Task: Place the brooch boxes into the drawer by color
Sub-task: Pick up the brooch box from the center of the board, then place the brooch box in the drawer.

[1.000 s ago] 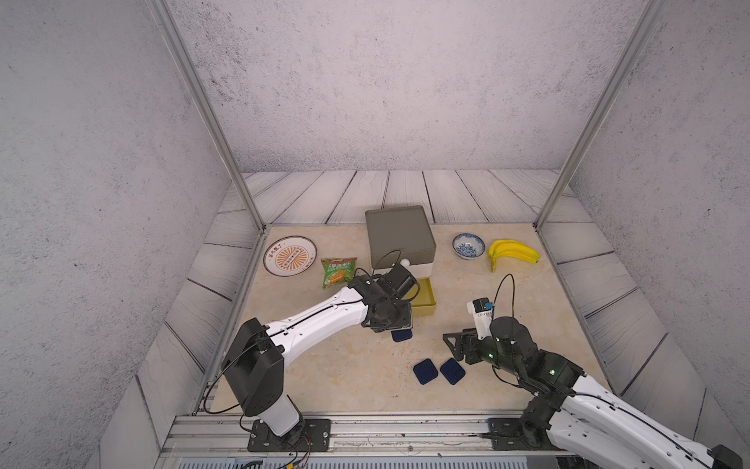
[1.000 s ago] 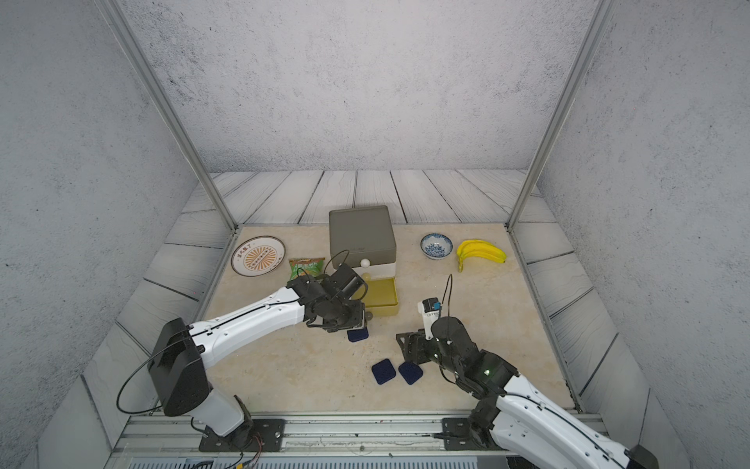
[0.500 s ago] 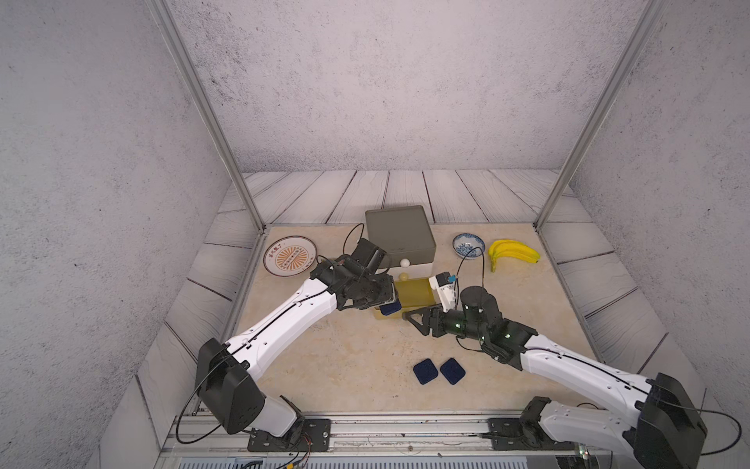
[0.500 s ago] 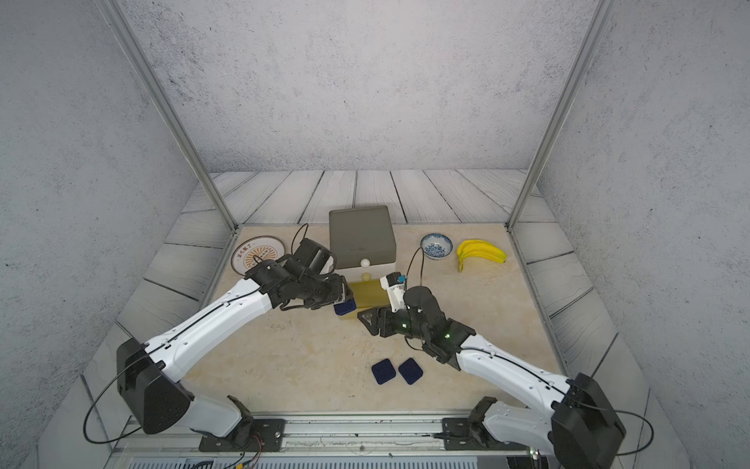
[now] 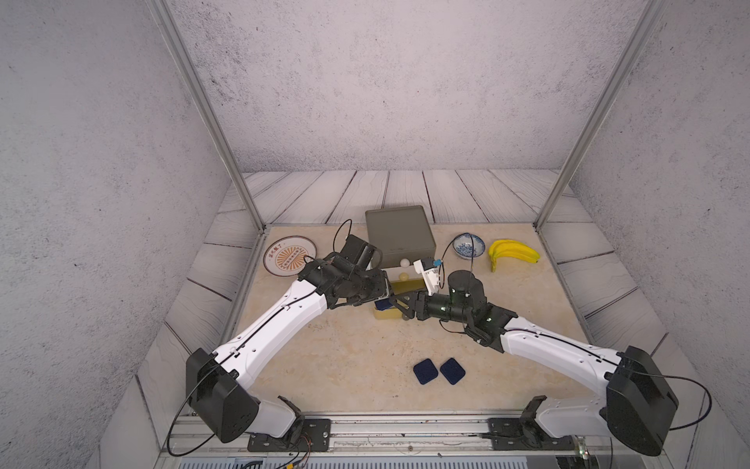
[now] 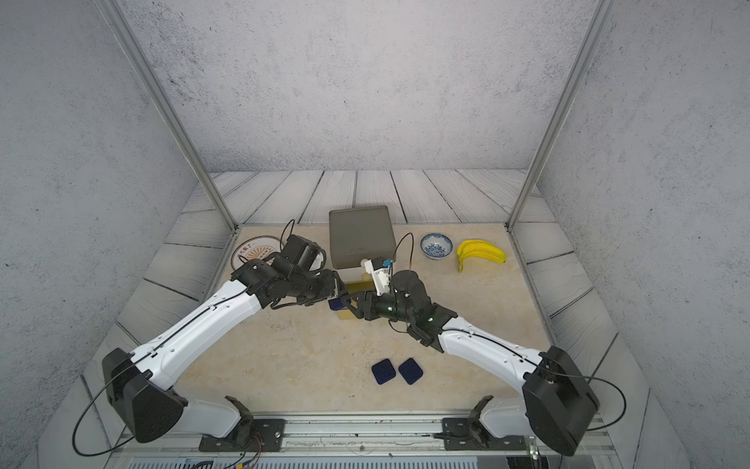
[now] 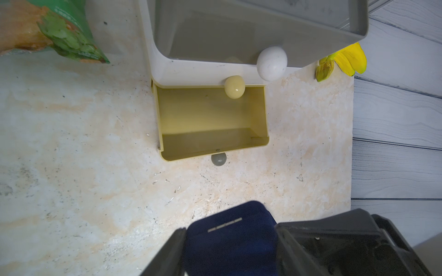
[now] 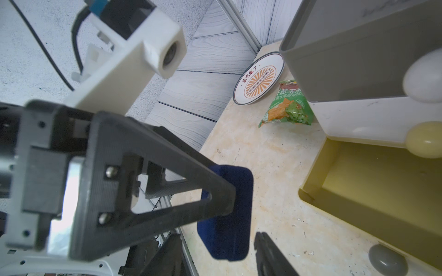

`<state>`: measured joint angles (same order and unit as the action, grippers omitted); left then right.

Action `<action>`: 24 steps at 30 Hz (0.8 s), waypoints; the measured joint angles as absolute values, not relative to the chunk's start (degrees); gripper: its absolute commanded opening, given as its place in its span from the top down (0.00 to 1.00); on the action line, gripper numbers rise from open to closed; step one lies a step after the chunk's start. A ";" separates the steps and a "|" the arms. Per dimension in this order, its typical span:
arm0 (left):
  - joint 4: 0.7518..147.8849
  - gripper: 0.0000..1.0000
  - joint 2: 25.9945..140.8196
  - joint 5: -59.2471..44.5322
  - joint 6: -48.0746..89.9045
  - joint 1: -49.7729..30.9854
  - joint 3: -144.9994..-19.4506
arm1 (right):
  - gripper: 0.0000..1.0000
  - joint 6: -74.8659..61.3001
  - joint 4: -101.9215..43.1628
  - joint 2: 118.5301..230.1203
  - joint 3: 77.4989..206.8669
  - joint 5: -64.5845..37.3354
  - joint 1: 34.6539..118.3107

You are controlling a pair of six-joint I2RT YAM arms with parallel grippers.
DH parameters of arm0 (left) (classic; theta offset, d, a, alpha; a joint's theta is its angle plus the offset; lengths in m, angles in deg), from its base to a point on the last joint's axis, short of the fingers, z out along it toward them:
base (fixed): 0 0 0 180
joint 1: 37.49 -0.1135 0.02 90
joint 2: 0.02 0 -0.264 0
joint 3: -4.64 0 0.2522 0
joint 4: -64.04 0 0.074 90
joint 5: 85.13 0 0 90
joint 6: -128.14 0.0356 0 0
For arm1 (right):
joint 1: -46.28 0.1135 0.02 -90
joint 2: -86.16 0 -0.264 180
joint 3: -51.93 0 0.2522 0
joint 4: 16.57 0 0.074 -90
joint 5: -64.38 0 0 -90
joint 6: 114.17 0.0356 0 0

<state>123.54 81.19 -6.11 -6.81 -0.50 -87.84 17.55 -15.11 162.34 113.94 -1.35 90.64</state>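
My left gripper (image 7: 229,236) is shut on a navy brooch box (image 7: 232,239), holding it above the table just in front of the drawer chest (image 5: 399,235). The chest's yellow drawer (image 7: 210,143) is pulled out and empty. My right gripper (image 8: 215,260) faces the left one, open, with the end of that same navy box (image 8: 224,212) between its fingers and a gap on each side. Two more navy brooch boxes (image 5: 426,371) (image 5: 452,370) lie side by side near the table's front edge, and both top views show them.
A patterned plate (image 5: 289,256) sits at the back left, with a green snack packet (image 8: 287,107) between it and the chest. A blue-and-white bowl (image 5: 468,245) and a banana bunch (image 5: 513,251) lie at the back right. Metal frame posts stand at the back corners.
My left gripper lifted the navy box off the table and carried it up beside the yellow drawer. My right arm swung in from the front right to meet it, and its jaws narrowed.
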 measured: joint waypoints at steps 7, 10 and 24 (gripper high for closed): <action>123.86 0.56 80.66 -6.13 -6.77 -0.59 -87.84 | 0.50 18.09 -14.30 164.88 114.53 -0.21 90.75; 123.93 0.56 80.49 -6.13 -6.68 -0.74 -87.84 | 0.60 18.70 -13.86 165.73 114.64 -0.02 90.75; 123.99 0.01 80.16 -6.31 -5.81 -1.37 -88.04 | 0.88 20.58 -13.77 165.62 114.71 -2.12 90.51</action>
<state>123.99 80.16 -6.31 -5.81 -1.37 -88.04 20.58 -13.77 165.62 114.71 -2.12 90.51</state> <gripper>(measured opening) 0.967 0.268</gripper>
